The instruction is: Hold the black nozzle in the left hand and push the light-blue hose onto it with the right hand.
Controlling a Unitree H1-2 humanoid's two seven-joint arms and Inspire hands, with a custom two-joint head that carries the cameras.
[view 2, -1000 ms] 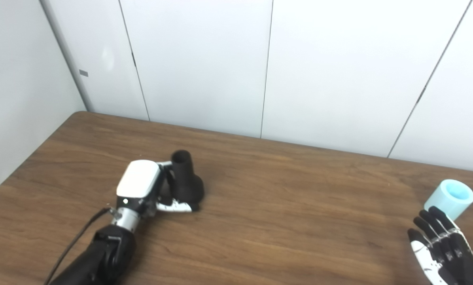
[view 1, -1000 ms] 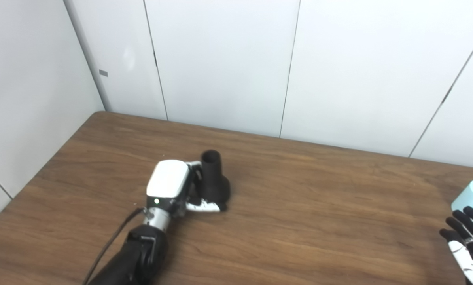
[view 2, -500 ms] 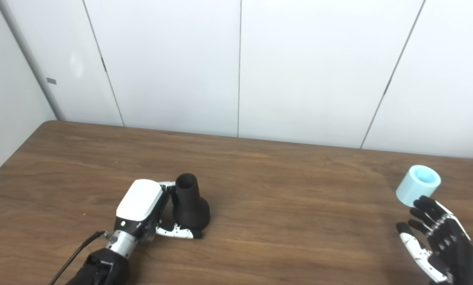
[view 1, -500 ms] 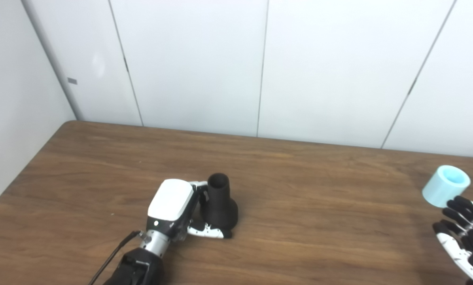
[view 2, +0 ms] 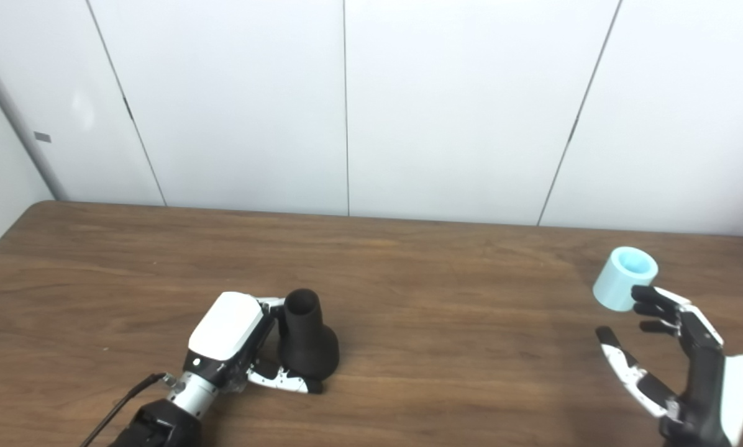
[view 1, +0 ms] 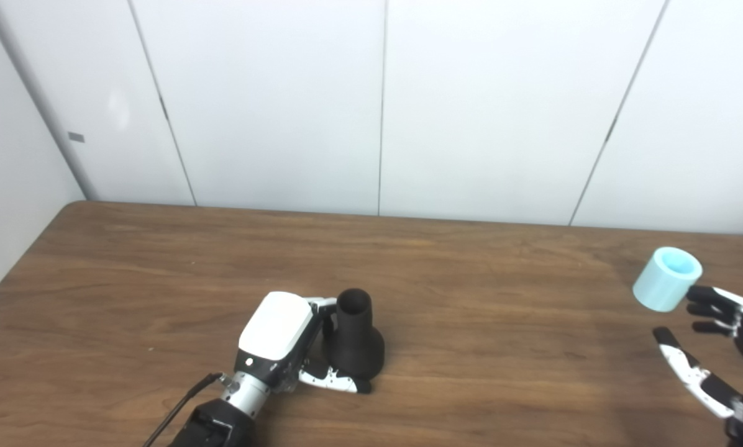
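Observation:
The black nozzle (view 1: 356,340) stands upright on the wooden table (view 1: 471,347), wide base down and open neck up. My left hand (view 1: 282,346) is against its left side, thumb along the base in front and fingers behind the neck, so it wraps the nozzle. The light-blue hose piece (view 2: 624,286), a short tube with its open end up, stands at the table's right. My right hand (view 2: 676,366) is open just in front of and to the right of it, fingertips close to its side, thumb spread apart, not gripping.
White wall panels (view 1: 378,105) rise directly behind the table's far edge, and a side wall closes the left. The table's left corner (view 1: 76,208) is rounded. A black cable (view 1: 182,403) trails from my left wrist.
The camera has panned right, shifting the wall, table and hose left. My right hand has risen and turned, fingers now reaching beside the hose. My left hand stays on the nozzle.

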